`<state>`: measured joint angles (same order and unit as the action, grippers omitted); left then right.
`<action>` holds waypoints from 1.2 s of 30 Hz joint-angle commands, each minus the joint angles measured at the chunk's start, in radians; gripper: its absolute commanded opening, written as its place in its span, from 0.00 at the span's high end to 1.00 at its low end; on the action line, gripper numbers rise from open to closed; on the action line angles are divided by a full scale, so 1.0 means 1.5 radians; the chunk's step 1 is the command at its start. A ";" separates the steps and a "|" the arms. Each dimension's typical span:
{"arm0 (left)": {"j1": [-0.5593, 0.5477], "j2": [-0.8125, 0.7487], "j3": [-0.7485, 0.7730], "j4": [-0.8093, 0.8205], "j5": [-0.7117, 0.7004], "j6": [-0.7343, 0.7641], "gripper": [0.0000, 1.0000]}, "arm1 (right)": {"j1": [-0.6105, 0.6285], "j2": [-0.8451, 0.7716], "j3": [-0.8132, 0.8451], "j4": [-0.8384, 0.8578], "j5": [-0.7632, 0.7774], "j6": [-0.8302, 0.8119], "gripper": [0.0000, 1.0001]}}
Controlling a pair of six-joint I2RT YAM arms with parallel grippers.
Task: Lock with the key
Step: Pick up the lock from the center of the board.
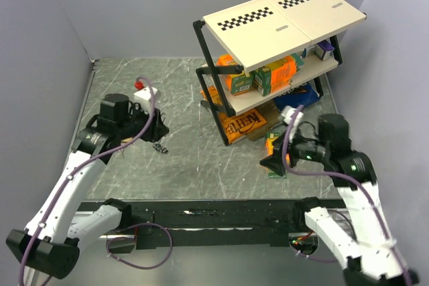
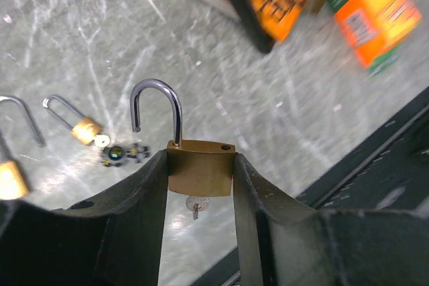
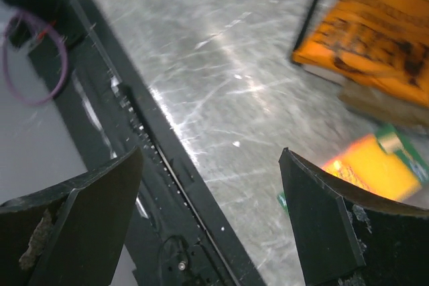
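Left hand [image 2: 200, 157] clamps padlock [image 2: 201, 172] (shackle [image 2: 178, 120] open) — key [image 2: 195, 205] beneath.

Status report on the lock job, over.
Left end effector clamps brass padlock, shackle open, key showing below. Right end effector open, empty. Spare padlocks lie apart, not obstructing.

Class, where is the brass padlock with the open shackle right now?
The brass padlock is clamped in the left gripper, centre of the left wrist view, shackle up; a smaller padlock lies to its left.

Robot lab cell: grey partition walls [image 1: 40, 45], marbled tabletop [image 1: 188, 165], checkerboard-marked shelf [image 1: 285, 15]
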<state>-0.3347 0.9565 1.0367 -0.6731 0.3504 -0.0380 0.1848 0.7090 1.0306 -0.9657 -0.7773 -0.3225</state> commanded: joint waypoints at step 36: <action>0.360 -0.043 -0.027 0.159 0.267 -0.650 0.99 | 0.653 0.658 0.384 0.716 0.668 0.302 0.11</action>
<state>0.1928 0.9131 0.9813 -0.4755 0.7364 -0.9588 1.1385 1.6569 1.5280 0.0238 0.1703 0.0883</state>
